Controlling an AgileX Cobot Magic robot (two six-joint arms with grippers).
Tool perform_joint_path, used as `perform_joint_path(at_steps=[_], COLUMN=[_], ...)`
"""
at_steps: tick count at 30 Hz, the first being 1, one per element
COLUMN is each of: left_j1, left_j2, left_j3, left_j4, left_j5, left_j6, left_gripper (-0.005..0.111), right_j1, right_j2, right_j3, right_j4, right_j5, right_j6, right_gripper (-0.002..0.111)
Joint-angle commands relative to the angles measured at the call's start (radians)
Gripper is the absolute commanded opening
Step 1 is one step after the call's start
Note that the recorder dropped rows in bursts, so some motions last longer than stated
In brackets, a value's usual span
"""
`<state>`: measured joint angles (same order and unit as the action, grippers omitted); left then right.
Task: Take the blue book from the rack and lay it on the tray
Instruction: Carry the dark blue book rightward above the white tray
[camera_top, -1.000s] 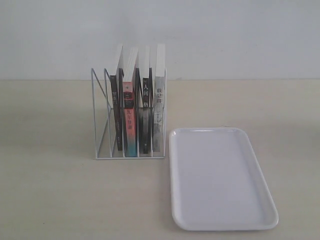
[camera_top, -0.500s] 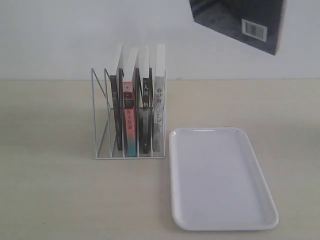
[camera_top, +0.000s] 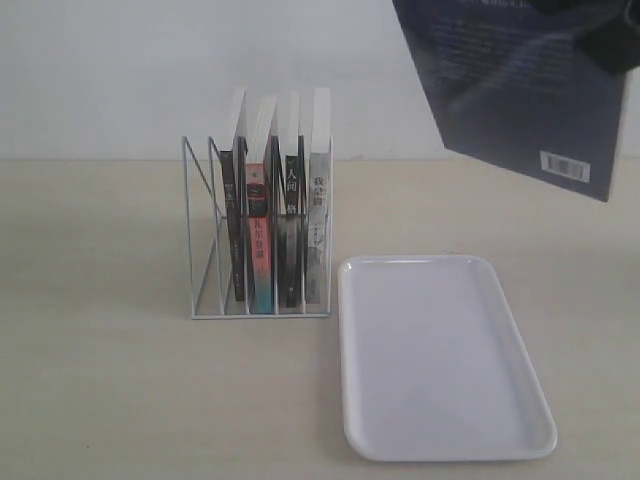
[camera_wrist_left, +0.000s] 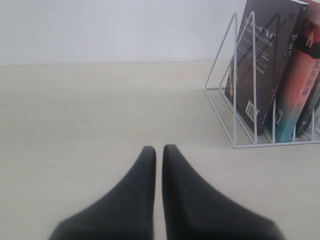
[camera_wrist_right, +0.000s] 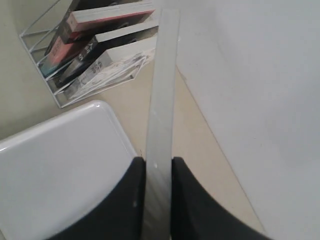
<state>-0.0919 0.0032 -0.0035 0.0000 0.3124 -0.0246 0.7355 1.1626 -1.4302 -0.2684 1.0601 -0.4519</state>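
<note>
The blue book (camera_top: 520, 90) hangs in the air at the upper right of the exterior view, tilted, its dark navy back and white barcode facing the camera. It is above and behind the white tray (camera_top: 440, 360). My right gripper (camera_wrist_right: 158, 162) is shut on the book's pale page edge (camera_wrist_right: 162, 90), one black finger on each cover. Below it lie the tray (camera_wrist_right: 60, 165) and the white wire rack (camera_wrist_right: 56, 101). The rack (camera_top: 260, 316) stands left of the tray. My left gripper (camera_wrist_left: 159, 150) is shut and empty, low over the table beside the rack (camera_wrist_left: 235, 90).
Several books stay upright in the rack: a black-spined one (camera_top: 232, 200), a red-and-teal one (camera_top: 258, 240), another dark one (camera_top: 290, 220) and a white one (camera_top: 318, 220). The rack's leftmost slot holds nothing. A pale wall rises behind the table.
The blue book came into the exterior view from the top right and has since come lower and closer, now covering much of that corner. Rack, other books and tray have not moved.
</note>
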Motion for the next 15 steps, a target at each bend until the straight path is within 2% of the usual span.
perform_joint_path(at_steps=[1,4,7,15], left_j1=[0.002,0.002,0.002,0.002], left_j2=[-0.003,-0.003,-0.003,-0.003], left_j3=[0.004,0.004,0.004,0.004], left_j4=[0.000,0.000,0.000,0.000], left_j5=[-0.003,-0.003,-0.003,-0.003], left_j6=[-0.007,-0.007,-0.007,-0.007], left_gripper=[0.004,0.004,0.004,0.004], right_j1=[-0.092,-0.109,-0.109,-0.109], right_j2=[-0.014,-0.014,-0.001,0.015], right_j3=[0.085,0.135,0.142,0.238], right_j4=[0.065,0.077,0.142,0.150], right_j5=[-0.120,-0.214,-0.219,-0.312], right_j6=[-0.109,-0.137,-0.191,-0.240], right_gripper=[0.000,0.000,0.000,0.000])
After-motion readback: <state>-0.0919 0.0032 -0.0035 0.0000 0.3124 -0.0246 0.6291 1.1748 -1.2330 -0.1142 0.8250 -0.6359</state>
